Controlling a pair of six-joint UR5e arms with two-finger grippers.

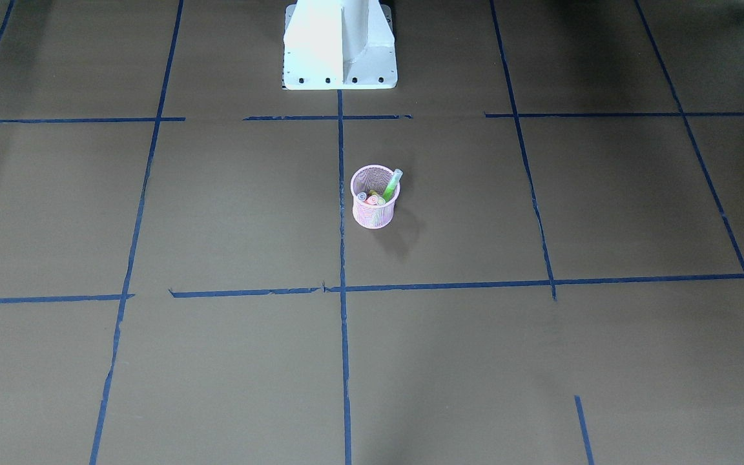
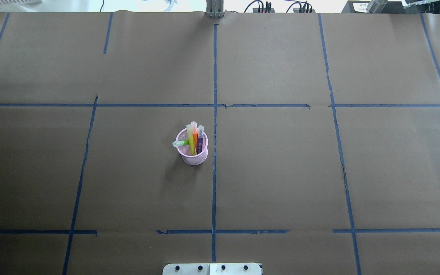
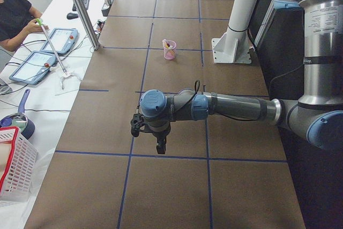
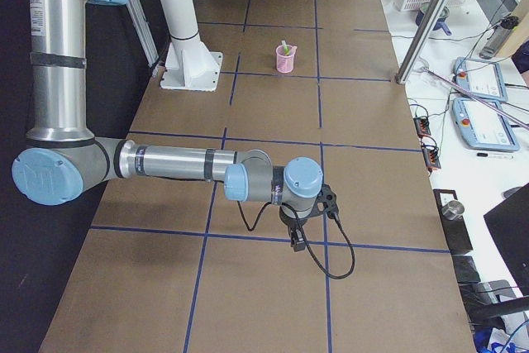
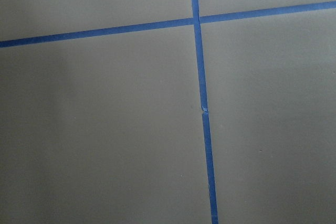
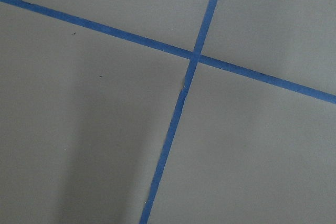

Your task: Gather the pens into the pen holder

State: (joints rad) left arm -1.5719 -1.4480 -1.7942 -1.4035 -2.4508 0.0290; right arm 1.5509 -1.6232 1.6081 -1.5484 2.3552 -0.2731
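The pink mesh pen holder (image 2: 192, 152) stands upright near the table's middle, just left of the centre tape line. In it stand a purple pen (image 2: 200, 138), an orange pen (image 2: 195, 136) and a yellowish one. A bright green pen (image 2: 180, 143) leans over its left rim, also visible in the front view (image 1: 391, 185). No pens lie on the table. My left gripper (image 3: 159, 146) hangs over the paper far from the holder (image 3: 169, 50), and I cannot tell whether it is open or shut. Likewise my right gripper (image 4: 295, 240), far from the holder (image 4: 285, 59). Both wrist views show only paper and tape.
Brown paper with blue tape lines (image 2: 214, 126) covers the table. The white robot base (image 1: 340, 48) stands on the near side of the holder. A metal post (image 3: 80, 9), tablets (image 3: 60, 40), a red-rimmed basket (image 3: 16, 164) and a seated person (image 3: 13, 17) are beyond the table's far side.
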